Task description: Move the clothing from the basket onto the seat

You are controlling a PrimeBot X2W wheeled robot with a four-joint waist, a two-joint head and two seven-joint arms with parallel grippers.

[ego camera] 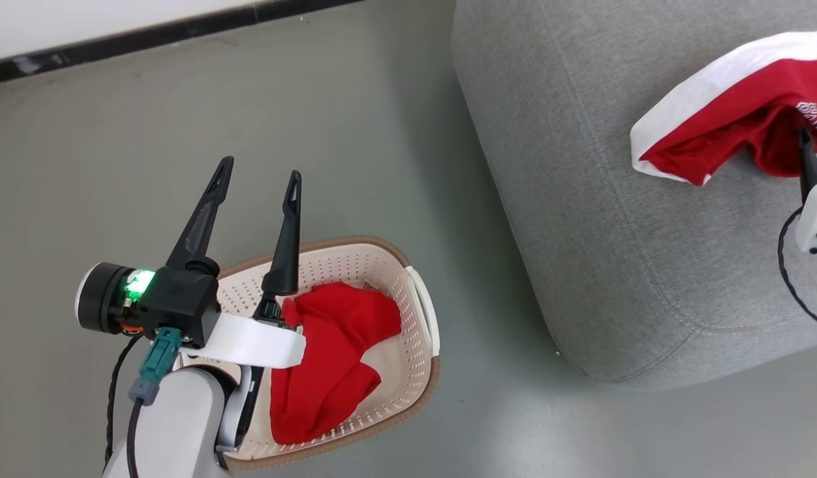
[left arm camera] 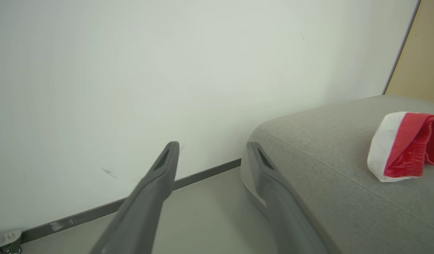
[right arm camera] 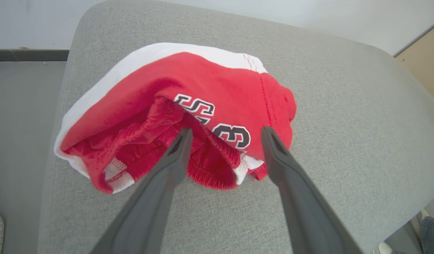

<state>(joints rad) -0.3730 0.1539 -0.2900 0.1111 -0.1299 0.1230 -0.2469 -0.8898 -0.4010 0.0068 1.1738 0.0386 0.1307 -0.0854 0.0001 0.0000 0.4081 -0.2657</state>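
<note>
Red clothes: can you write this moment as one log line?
lettered garment: on seat | plain red garment: in basket | right gripper: open

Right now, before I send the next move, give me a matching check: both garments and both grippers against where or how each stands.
1 lettered garment
2 plain red garment
3 left gripper
4 right gripper

A inside the basket
B open, tips at the lettered garment
C lying on the seat
D open, empty, near the basket

Pairs: 1-C, 2-A, 3-D, 4-B
</note>
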